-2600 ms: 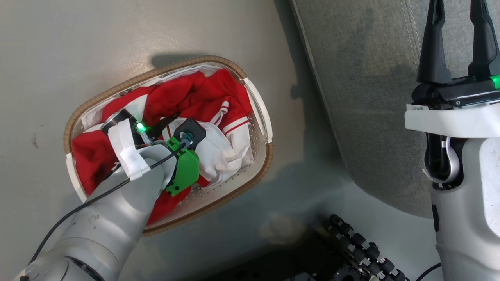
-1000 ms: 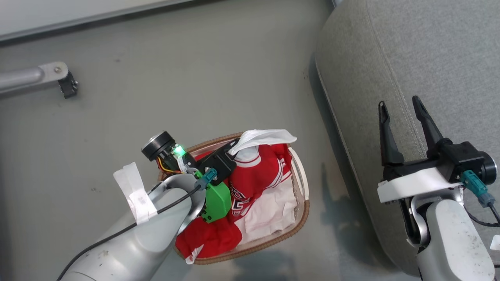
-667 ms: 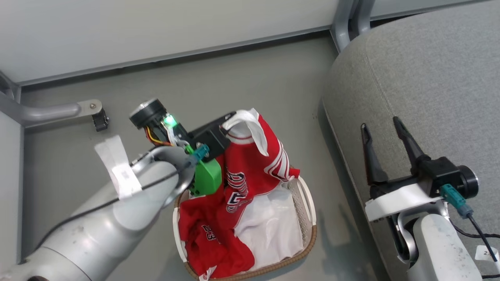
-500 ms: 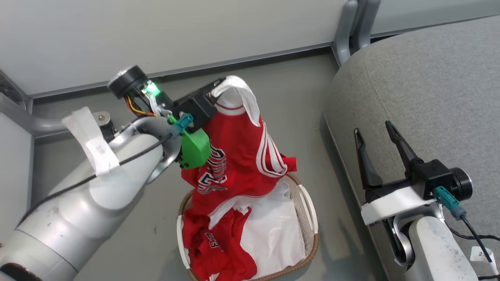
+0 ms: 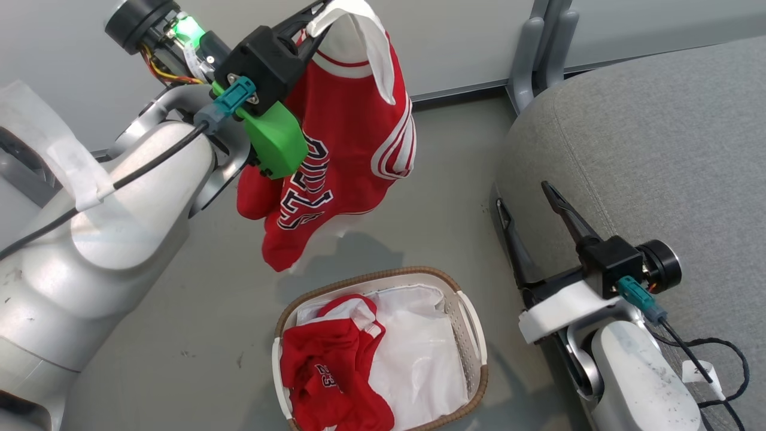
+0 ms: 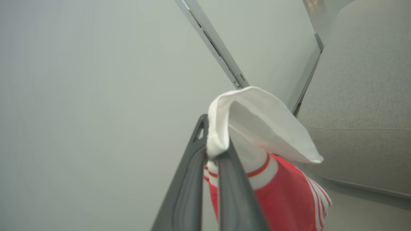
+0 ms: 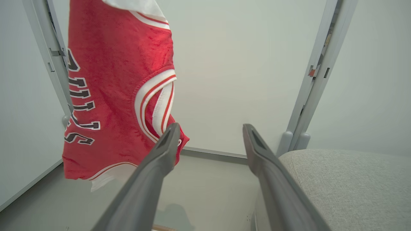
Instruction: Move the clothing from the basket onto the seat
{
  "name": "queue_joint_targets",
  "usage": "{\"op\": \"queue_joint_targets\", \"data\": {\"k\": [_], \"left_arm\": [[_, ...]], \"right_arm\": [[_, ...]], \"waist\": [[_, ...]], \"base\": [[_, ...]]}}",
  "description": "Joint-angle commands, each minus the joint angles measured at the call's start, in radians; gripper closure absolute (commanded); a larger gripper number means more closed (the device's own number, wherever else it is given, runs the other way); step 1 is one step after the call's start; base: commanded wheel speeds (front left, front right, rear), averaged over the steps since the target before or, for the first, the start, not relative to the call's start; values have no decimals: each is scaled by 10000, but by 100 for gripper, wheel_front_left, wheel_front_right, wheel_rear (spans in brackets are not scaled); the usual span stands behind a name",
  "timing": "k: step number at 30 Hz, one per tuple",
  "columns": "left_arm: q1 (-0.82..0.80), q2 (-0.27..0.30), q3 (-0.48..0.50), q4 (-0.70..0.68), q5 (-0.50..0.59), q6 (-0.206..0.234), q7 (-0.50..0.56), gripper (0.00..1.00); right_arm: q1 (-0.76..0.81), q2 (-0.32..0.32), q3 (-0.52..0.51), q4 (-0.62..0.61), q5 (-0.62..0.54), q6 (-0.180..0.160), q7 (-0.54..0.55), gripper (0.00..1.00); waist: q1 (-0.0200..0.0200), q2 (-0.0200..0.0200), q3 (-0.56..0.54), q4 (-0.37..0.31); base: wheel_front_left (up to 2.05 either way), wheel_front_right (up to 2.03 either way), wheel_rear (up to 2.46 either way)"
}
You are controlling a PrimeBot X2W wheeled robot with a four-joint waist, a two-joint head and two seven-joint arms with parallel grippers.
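- Where the head view comes nearest the robot, the basket point(image 5: 476, 335) stands on the grey floor point(image 5: 443, 197), near the front edge of the seat point(image 5: 658, 131) but apart from it.
- Inside the basket, a crumpled red garment point(image 5: 326, 371) with dark-and-white lettering occupies the robot's left half. The white liner point(image 5: 419, 353) lies bare in the right half.
- Right gripper point(image 5: 522, 196): fingers spread wide, nothing between them. It hovers at the rounded front edge of the seat, one finger over the cushion top and the other along its side. In the right wrist view the gap between the fingers frames only wall and floor.
- Left gripper point(image 5: 320, 9): held high, beyond the basket and to the robot's left. Its fingers are pressed together, pinching the white neck trim of a red jersey point(image 5: 353, 120). In the left wrist view that white band folds over the closed fingertips.
- The jersey hangs free in the air, clear of both the basket rim and the seat. Its dark-and-white lettering faces the camera, and a striped white-and-red armhole is turned toward the seat.
- Farthest back, a grey metal post point(image 5: 538, 54) rises at the far corner of the seat against the pale wall point(image 5: 467, 42).
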Motion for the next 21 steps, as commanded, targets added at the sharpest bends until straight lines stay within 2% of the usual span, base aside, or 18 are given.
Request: {"op": "queue_joint_targets", "data": {"k": [1,13,21], "left_arm": [[-181,36,38,-75,-105,89,-11,100],[-396,-120,-44,-775,-132,188,-68,100],[-324,-285,-329,-1330,-149,134,-24,100]], "right_arm": [[-158,-35,112,92,-118,-10,-21,0],[-1167,-34,545,1231,-914,-10,-20,0],[-2038,-62,1547,2594,-1082,-10,-20,0]], "waist": [[1,20,21,4],[1,20,91,174],[1,20,-24,325]], "base": [[0,0,0],[0,0,0],[0,0,0]]}}
